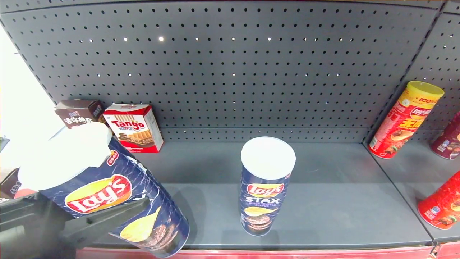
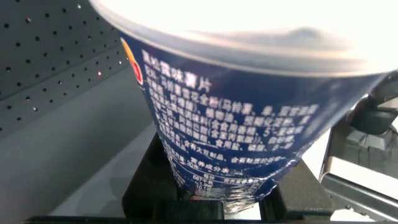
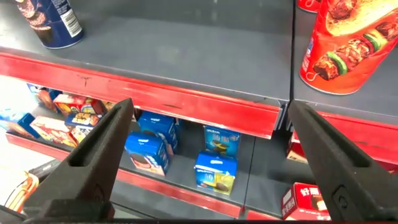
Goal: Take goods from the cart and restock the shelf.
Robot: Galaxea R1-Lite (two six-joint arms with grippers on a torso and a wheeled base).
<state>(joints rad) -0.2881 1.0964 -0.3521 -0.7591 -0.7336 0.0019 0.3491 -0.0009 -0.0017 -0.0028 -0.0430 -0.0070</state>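
Observation:
My left gripper [image 1: 90, 219] is shut on a dark blue chip can with a white lid [image 1: 107, 190], held tilted over the front left of the grey shelf [image 1: 334, 194]. In the left wrist view the same can [image 2: 236, 124] sits between my fingers, its lid toward the camera. A second dark blue chip can [image 1: 265, 185] stands upright mid-shelf, also seen as the blue can [image 3: 53, 25] in the right wrist view. My right gripper [image 3: 211, 162] hangs open in front of the shelf's red front edge [image 3: 186, 99], with nothing between its fingers.
A red-and-white wafer box [image 1: 134, 127] and a brown box [image 1: 79, 112] stand at the back left. Red chip cans [image 1: 404, 120] [image 1: 441, 205] sit in the bay to the right. Blue and red boxes [image 3: 214, 168] stand on the lower shelf. The perforated back panel [image 1: 230, 64] closes the rear.

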